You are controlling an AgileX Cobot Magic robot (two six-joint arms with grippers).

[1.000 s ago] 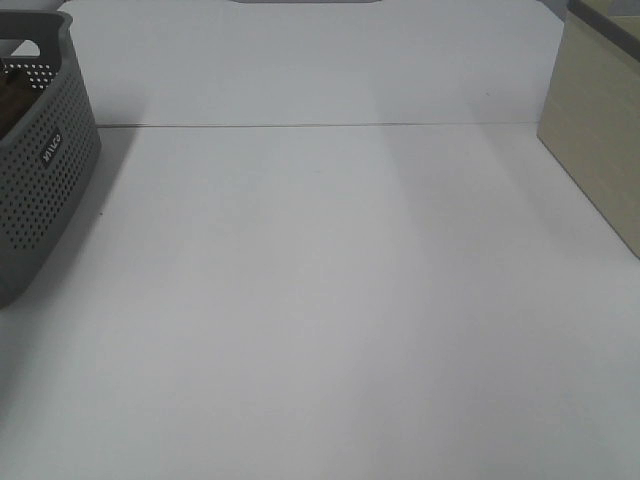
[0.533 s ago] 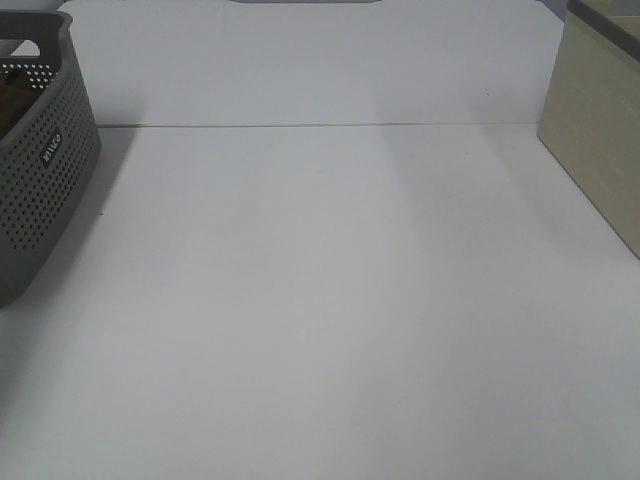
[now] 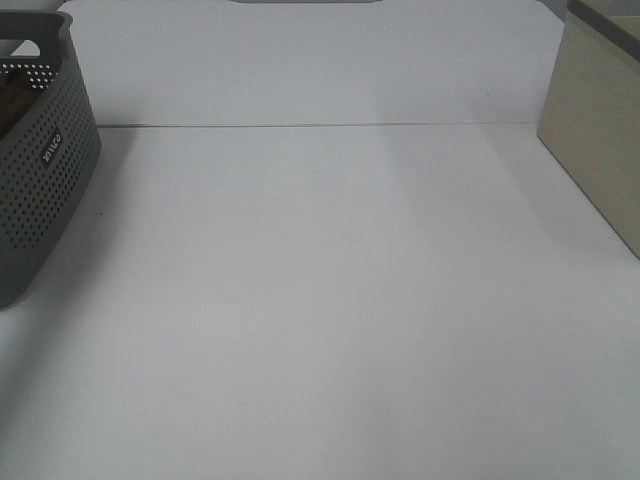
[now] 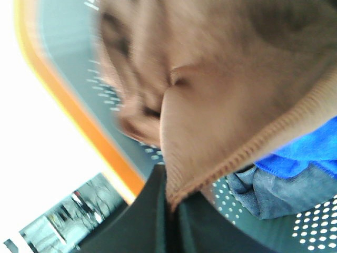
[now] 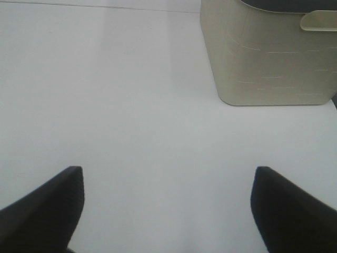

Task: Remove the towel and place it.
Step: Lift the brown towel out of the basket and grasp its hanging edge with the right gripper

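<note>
I see the towel [image 4: 221,95] bunched in the grey basket [image 3: 45,170] over a blue cloth [image 4: 300,153], long axis unclear, left claw [image 4: 176,226] pinching its hem, right claw [image 5: 168,211] wide open, empty, above tabletop [image 5: 131,105]

towel [image 4: 221,95] in basket [image 3: 45,170] left, bin [image 3: 600,130] right

Grey perforated basket [image 3: 40,170] at the white tabletop's [image 3: 330,300] left edge, beige bin [image 3: 600,120] at its right edge, well apart, blue cloth [image 4: 305,153] lying on a grey cloth [image 4: 279,190] inside the basket.
</note>
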